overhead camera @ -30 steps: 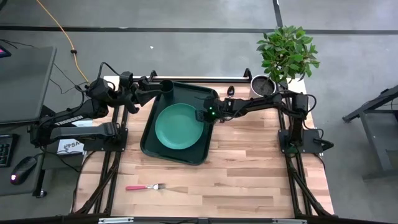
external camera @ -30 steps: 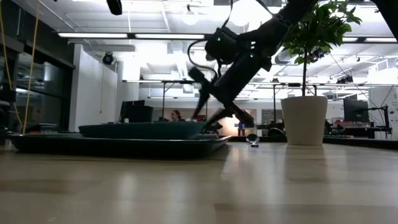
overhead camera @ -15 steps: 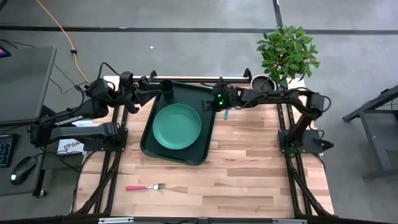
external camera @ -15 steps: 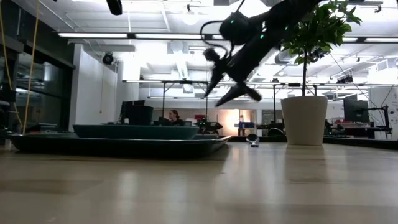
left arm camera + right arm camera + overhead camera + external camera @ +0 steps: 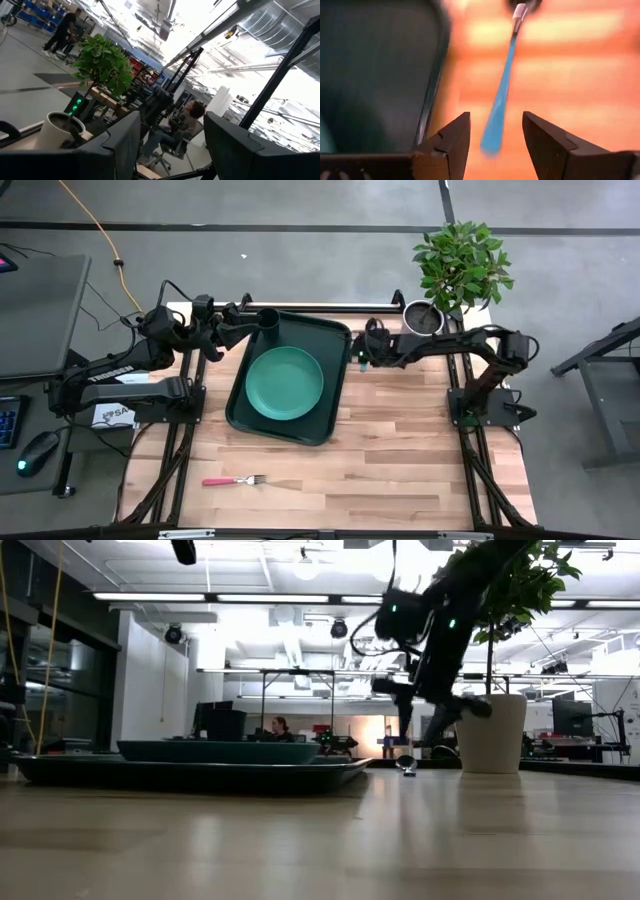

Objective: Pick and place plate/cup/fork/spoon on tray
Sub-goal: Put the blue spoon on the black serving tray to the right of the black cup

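Right end effector (image 5: 495, 137) partly open above spoon (image 5: 501, 95), beside tray (image 5: 338, 380); plate (image 5: 285, 382) on tray.

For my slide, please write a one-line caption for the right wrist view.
Right claw, open, lined up over the blue spoon handle on the wooden table, beside the tray.

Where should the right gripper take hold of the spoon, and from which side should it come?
Probably the blue handle of the spoon, from above. It lies flat on the table beside the tray, and the right gripper is open with the handle's end between its fingers.
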